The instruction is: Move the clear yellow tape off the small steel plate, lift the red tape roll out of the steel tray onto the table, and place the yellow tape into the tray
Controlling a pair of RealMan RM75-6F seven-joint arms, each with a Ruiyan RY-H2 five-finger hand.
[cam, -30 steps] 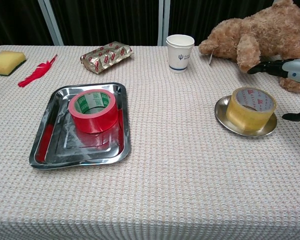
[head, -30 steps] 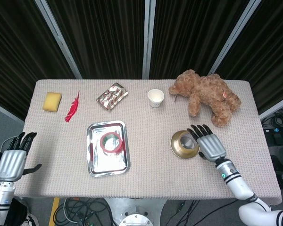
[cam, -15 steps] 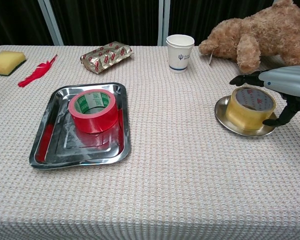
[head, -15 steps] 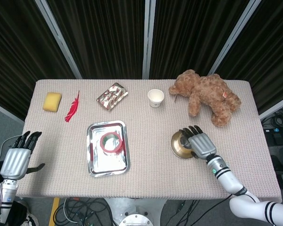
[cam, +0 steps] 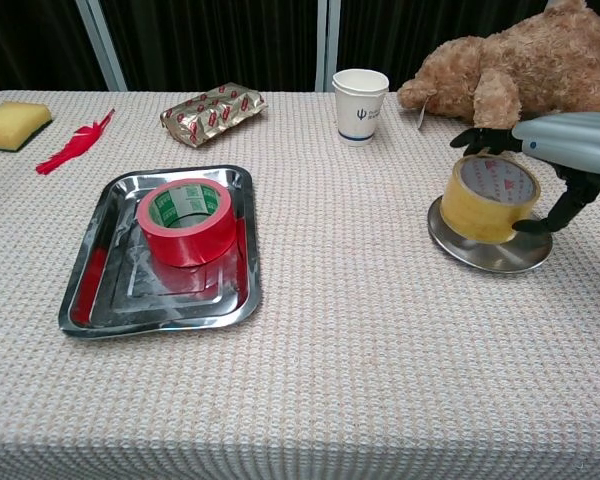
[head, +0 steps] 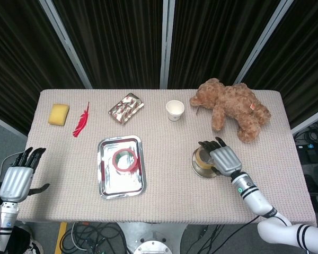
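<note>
The clear yellow tape point(cam: 486, 199) is tilted and raised a little above the small steel plate point(cam: 485, 250), held by my right hand point(cam: 560, 150) with fingers over its far side and the thumb at its near right. From above, the right hand point(head: 222, 158) covers only the right part of the tape point(head: 203, 157) and plate point(head: 200, 168). The red tape roll point(cam: 187, 222) stands in the steel tray point(cam: 95, 280) at the left; in the head view the roll point(head: 125, 160) sits in the tray's point(head: 107, 185) upper half. My left hand point(head: 17, 177) hangs open off the table's left edge.
A teddy bear point(cam: 520, 60) lies just behind the right hand. A paper cup point(cam: 359, 105), a foil packet point(cam: 211, 112), a red feather point(cam: 75, 143) and a yellow sponge point(cam: 10, 124) line the far side. Bare tablecloth lies between tray and plate.
My right hand moved left over the plate, closed around the yellow tape and lifted it slightly, tilting it. The left hand barely shifted.
</note>
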